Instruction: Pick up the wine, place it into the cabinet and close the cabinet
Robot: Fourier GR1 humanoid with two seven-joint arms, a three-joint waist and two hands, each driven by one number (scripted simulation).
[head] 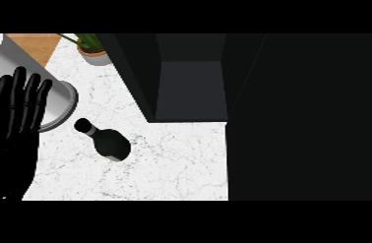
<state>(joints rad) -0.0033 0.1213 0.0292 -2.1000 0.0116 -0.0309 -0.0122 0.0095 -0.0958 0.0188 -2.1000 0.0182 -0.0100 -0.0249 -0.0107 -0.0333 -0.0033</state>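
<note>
Head view, steeply downward onto a white marbled counter (174, 173). Left hand (22, 106) at the left edge of the frame, fingers straight, spread and pointing up-frame, released and grasping nothing; fingertips overlapping a grey rounded object (62, 106), possibly a plate or a basin rim, identity not certain from this angle. Right hand nowhere visible.

Wine bottle (108, 140) at lower left of centre, dark, resting on the counter, neck toward the upper left and wider body toward the lower right; whether upright or lying flat hard to tell from overhead. Bottle just right of the left hand, apart from it, and near the grey object's lower edge without touching.

Cabinet (193, 89) at upper centre, dark, door open, with a lighter grey inner surface visible; bottle below and left of it, well outside the opening. Potted plant (91, 50) at upper left, green leaves above a pale pot. Wooden surface (33, 45) at the far upper left corner.
</note>
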